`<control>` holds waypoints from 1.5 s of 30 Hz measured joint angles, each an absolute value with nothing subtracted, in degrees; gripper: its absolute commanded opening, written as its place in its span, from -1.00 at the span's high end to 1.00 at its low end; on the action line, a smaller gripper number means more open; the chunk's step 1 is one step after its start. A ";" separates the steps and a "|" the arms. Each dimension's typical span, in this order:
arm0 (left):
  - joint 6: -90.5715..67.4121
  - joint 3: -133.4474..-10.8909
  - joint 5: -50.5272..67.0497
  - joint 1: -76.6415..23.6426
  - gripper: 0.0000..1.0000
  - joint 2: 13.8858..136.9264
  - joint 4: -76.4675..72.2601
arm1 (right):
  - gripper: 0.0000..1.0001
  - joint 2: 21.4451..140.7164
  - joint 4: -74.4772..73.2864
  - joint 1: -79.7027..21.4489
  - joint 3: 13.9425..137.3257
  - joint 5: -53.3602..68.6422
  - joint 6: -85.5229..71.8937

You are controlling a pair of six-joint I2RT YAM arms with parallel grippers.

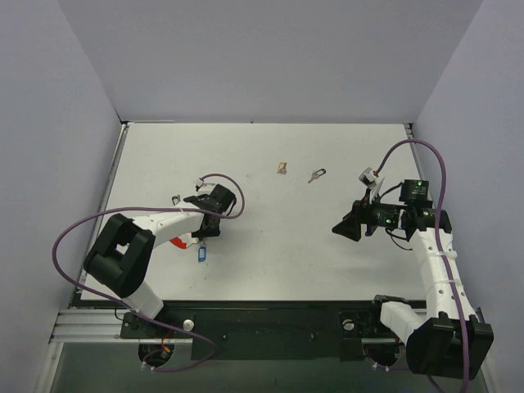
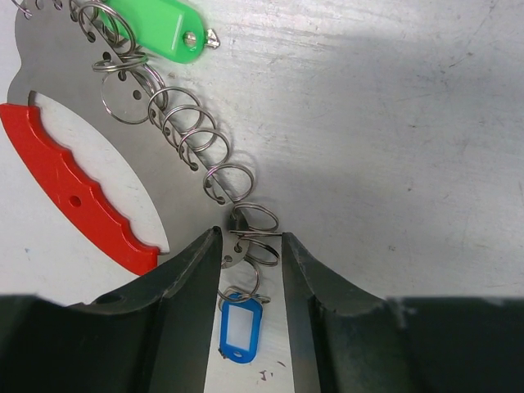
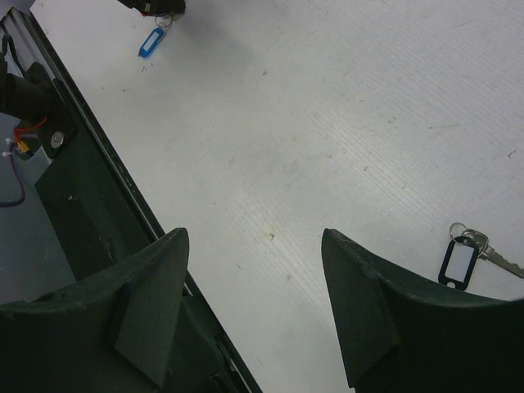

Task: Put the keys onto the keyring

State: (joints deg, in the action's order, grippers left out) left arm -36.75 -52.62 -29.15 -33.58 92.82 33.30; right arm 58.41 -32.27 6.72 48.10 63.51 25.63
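Note:
The keyring is a flat metal plate [image 2: 57, 61] with a red grip [image 2: 74, 192], a row of split rings [image 2: 192, 135], a green tag [image 2: 160, 29] and a blue tag [image 2: 240, 329]. My left gripper [image 2: 250, 237] is partly open around the plate's narrow end and the ring there. From above it [image 1: 205, 229] stands over the red grip [image 1: 176, 241] and the blue tag [image 1: 202, 255]. One silver key [image 1: 317, 174] with a black tag [image 3: 458, 262] lies at mid-table. My right gripper [image 1: 344, 228] hangs open and empty [image 3: 252, 233], above the table and apart from the key.
A small tan object [image 1: 282, 168] lies left of the key. The table's near edge and black rail [image 3: 106, 155] run under my right gripper. Walls close the table on the left, back and right.

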 measured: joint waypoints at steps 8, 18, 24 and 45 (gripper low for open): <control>-35.86 -53.63 -29.12 -33.56 0.11 93.45 33.95 | -0.22 58.65 -32.45 6.72 48.12 63.51 25.82; -34.81 -53.63 -27.24 -33.56 0.17 93.45 35.09 | -0.23 58.94 -33.32 6.72 48.34 63.51 26.28; -34.22 -53.60 -26.94 -33.56 0.19 93.41 35.64 | -0.22 58.94 -33.63 6.72 48.45 63.51 26.68; -33.67 -51.20 -25.74 -33.56 0.31 89.06 36.32 | -0.22 58.94 -33.69 6.72 48.45 63.51 27.11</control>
